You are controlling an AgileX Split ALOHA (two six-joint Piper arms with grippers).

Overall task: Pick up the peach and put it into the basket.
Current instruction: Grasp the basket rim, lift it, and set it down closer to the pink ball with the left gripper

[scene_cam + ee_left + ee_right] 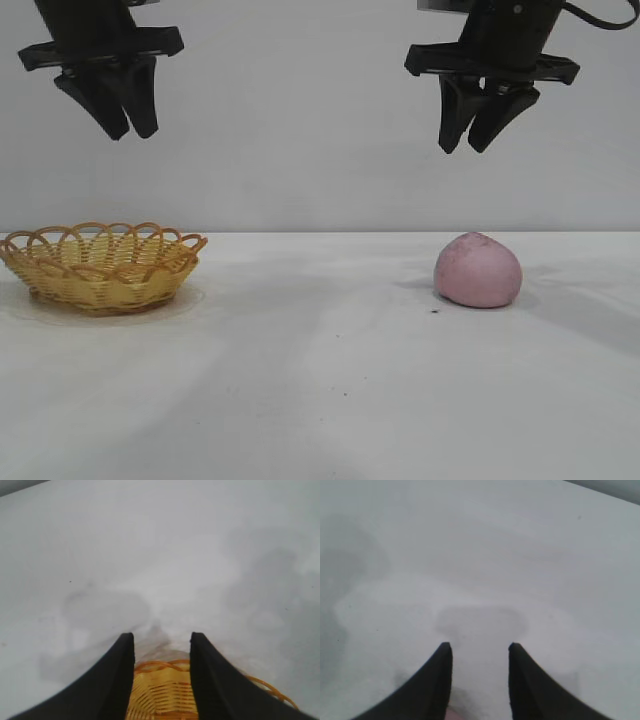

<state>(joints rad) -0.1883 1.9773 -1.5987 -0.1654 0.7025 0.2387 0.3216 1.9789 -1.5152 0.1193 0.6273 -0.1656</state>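
Observation:
A dusty-pink peach [478, 270] rests on the white table at the right. High above it hangs my right gripper [468, 147], open and holding nothing; in the right wrist view its gripper [480, 646] frames bare table, with a sliver of the peach [455, 715] at the picture's edge. The yellow wicker basket [101, 266] with an orange-brown looped rim stands at the left. My left gripper [130, 134] hangs high over it, open and empty; the left wrist view shows the gripper [162, 636] with the basket [161, 695] between its fingers, far below.
The white table [320, 380] stretches bare between the basket and the peach. A pale wall stands behind. A tiny dark speck [434, 311] lies just in front of the peach.

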